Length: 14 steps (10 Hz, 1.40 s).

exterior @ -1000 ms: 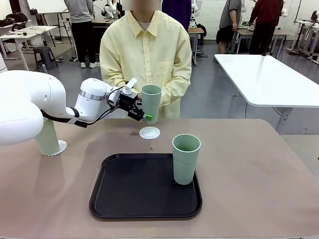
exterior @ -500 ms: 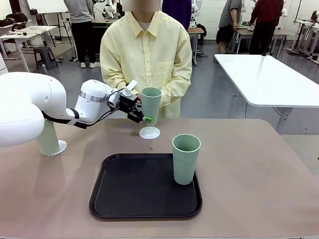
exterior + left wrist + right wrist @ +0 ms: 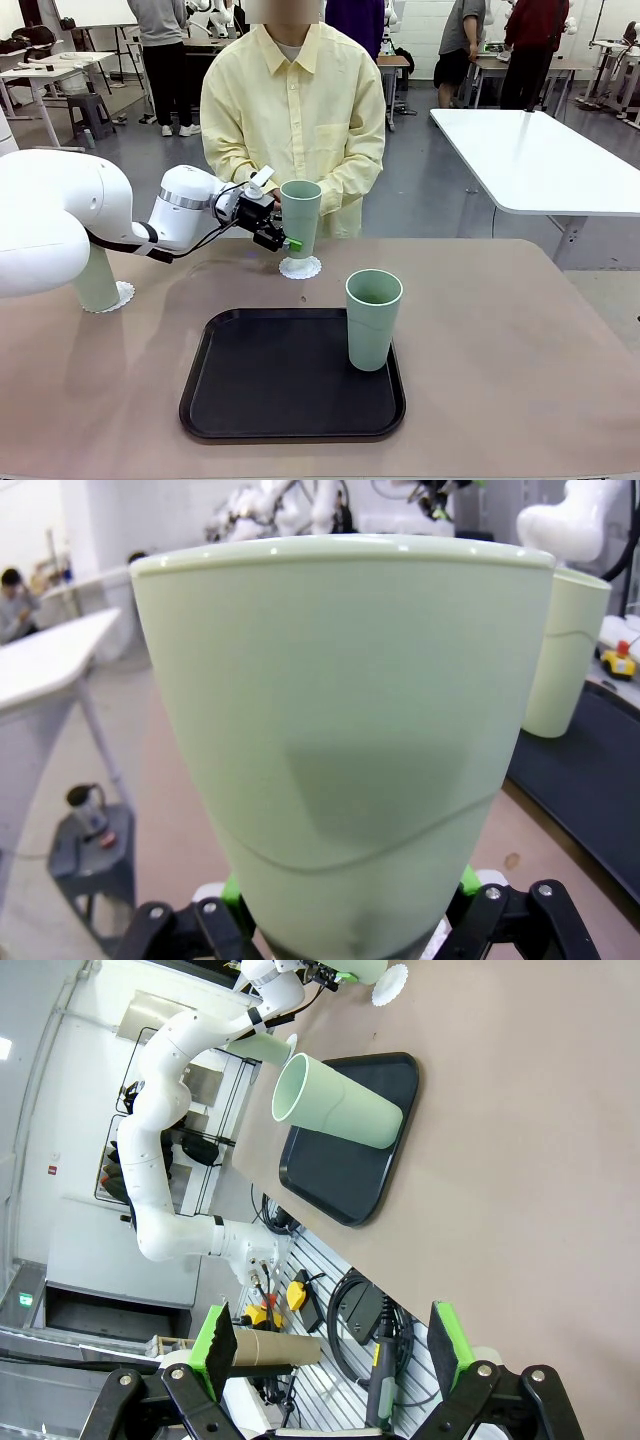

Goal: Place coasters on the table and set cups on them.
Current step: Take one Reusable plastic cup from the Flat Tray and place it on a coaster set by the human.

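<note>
**Left gripper clamped on cup over far coaster; right gripper spread, empty**

Your left gripper (image 3: 288, 240) is closed on a cup (image 3: 301, 210), gripping low on its wall, near the base. The cup is upright, mouth up. In the left wrist view the green pads (image 3: 232, 888) sit on either side of the cup's lower wall.

The cup is directly over the far coaster (image 3: 300, 268), on the far side of the table (image 3: 520, 380), right in front of the person (image 3: 295, 110) standing at the far edge. Its base is level with the coaster's far edge. You can't tell from these views whether it touches or hangs just above. The coaster's scalloped near edge shows below the base.

Your left arm comes in from the left with the wrist roughly level and the fingers pointing right.

The second cup (image 3: 373, 318) stands upright on the black tray (image 3: 250, 400), close to its right rim. The tray lies mid-table, on the near side of the far coaster and apart from it.

The third cup (image 3: 97, 282) is at the table's left edge, partly hidden behind your left arm. It stands on the left coaster (image 3: 124, 295), whose edge shows at the cup's right.

On your right gripper (image 3: 330, 1360), the fingers are spread wide with nothing between them. It is well apart from the tray and all three cups.
</note>
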{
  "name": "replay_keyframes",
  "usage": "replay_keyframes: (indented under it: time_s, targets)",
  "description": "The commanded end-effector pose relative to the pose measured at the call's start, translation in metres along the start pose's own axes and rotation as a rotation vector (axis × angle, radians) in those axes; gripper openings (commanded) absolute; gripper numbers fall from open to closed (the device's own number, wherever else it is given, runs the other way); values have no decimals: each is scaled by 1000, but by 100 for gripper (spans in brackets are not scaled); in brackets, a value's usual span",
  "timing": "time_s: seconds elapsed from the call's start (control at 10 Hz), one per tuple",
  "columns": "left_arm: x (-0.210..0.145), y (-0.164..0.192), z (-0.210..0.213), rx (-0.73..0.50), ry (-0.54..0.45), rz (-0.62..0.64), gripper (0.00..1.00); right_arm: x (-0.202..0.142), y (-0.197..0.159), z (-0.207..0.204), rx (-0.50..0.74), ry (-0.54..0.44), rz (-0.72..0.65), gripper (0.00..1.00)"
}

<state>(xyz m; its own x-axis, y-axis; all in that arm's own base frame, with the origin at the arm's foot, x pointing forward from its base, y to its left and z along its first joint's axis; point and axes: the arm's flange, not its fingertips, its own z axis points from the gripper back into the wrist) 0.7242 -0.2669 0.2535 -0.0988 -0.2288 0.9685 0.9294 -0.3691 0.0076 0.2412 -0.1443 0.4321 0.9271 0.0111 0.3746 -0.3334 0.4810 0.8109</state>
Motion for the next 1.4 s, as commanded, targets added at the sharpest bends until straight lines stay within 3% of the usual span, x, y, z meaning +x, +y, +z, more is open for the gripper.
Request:
replay_keyframes:
  time_s: [0.0,1.3]
  targets:
    - [2,4,6,-31,-11,24,81,0,0,0,11,-4,0,100]
    - [-21,8,-7,-88,19,-21,81,0,0,0,11,-4,0,100]
